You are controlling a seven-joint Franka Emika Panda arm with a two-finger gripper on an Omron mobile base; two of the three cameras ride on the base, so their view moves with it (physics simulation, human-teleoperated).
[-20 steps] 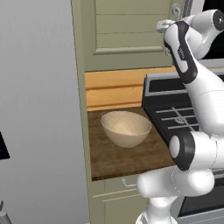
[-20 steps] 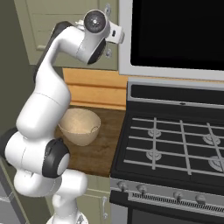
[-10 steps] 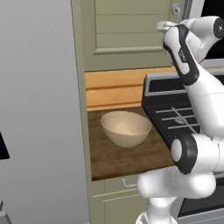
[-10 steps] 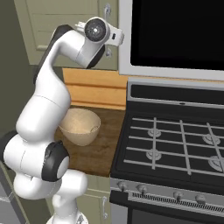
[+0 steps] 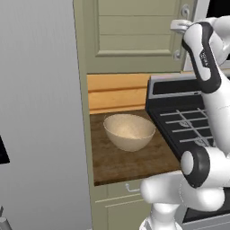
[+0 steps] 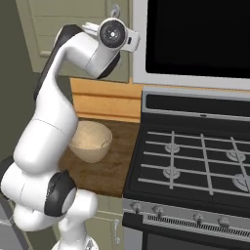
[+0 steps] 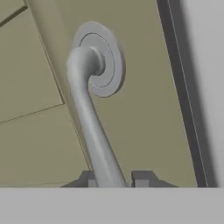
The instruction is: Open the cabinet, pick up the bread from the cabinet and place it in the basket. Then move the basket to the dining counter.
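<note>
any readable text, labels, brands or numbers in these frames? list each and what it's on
No text can be read anywhere.
Arm: small light marks on the dark joint cover, too small and blurred to read.
Cabinet, handle, basket, stove: no print, label or number visible. The stove's knobs show no readable marks.

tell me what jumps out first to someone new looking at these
The gripper closed around the silver bar handle of the sage-green cabinet, whose door has begun to open. Below it, the beige basket sits on the short wood worktop, left of the black stove.
</note>
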